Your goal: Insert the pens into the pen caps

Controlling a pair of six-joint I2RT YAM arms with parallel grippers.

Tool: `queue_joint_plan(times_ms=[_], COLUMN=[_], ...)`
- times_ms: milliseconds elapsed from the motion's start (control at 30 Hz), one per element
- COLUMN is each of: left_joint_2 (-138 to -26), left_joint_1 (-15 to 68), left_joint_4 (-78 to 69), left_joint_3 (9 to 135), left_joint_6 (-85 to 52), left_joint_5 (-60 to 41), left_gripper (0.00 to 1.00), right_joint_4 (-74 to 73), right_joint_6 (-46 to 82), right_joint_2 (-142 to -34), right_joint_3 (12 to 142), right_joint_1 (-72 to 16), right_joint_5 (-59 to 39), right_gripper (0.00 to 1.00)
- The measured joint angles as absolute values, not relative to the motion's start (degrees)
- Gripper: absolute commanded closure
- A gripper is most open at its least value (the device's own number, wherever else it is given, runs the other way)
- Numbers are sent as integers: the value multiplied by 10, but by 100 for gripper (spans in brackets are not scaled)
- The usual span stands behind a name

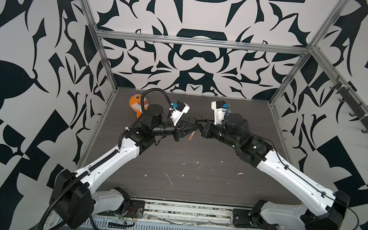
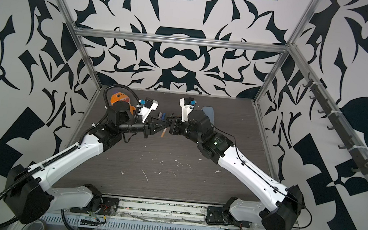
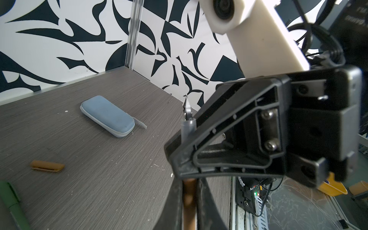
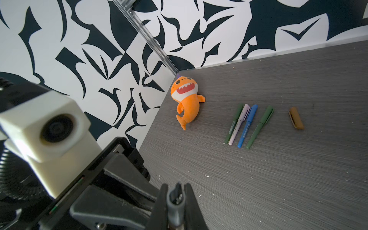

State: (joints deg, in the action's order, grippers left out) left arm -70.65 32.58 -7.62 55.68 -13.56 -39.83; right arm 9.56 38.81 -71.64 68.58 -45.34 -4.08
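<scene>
Sharing one orange-brown pen (image 1: 191, 136) in mid-air, both claws pinch it: your left claw (image 3: 189, 185) is closed on the brown barrel, and your right claw (image 4: 176, 194) is clamped tight on the grey nose beside the nib. Its cap (image 4: 296, 118) lies well apart on the tabletop (image 4: 278, 179). Release either side carelessly and the pen may swivel or fall. The right grip also covers the end the cap must take.
</scene>
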Motion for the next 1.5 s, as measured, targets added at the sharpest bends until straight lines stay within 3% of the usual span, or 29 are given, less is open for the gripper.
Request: queue_joint_plan(times_ms=[67, 233, 500, 833, 933, 1000, 1300, 1500], left_joint_2=[-707, -715, -731, -741, -743, -743, -743, -719], left_joint_1=[327, 330, 331, 332, 332, 333, 307, 268], left_joint_4=[-75, -37, -9, -10, -13, -18, -7, 8], left_joint_3=[557, 570, 586, 587, 587, 587, 585, 576], left_joint_6=[-132, -118, -103, -107, -112, -122, -162, -188], left_joint_5=[-408, -428, -448, -461, -461, -446, -265, -168], left_gripper=[63, 64, 82, 97, 99, 100, 100, 100], right_joint_4=[97, 121, 137, 143, 143, 148, 195, 222], right_joint_6=[385, 362, 331, 329, 331, 329, 303, 300], right_joint_2=[-715, -707, -690, -698, -698, -698, -697, -754], right_joint_3=[686, 705, 732, 732, 732, 732, 760, 790], right_joint_1=[-453, -453, -453, -449, -448, -448, -439, -352], right_joint_5=[-37, -21, -8, -10, -11, -13, 26, -14], right_gripper=[100, 100, 100, 100, 72, 64, 61, 61])
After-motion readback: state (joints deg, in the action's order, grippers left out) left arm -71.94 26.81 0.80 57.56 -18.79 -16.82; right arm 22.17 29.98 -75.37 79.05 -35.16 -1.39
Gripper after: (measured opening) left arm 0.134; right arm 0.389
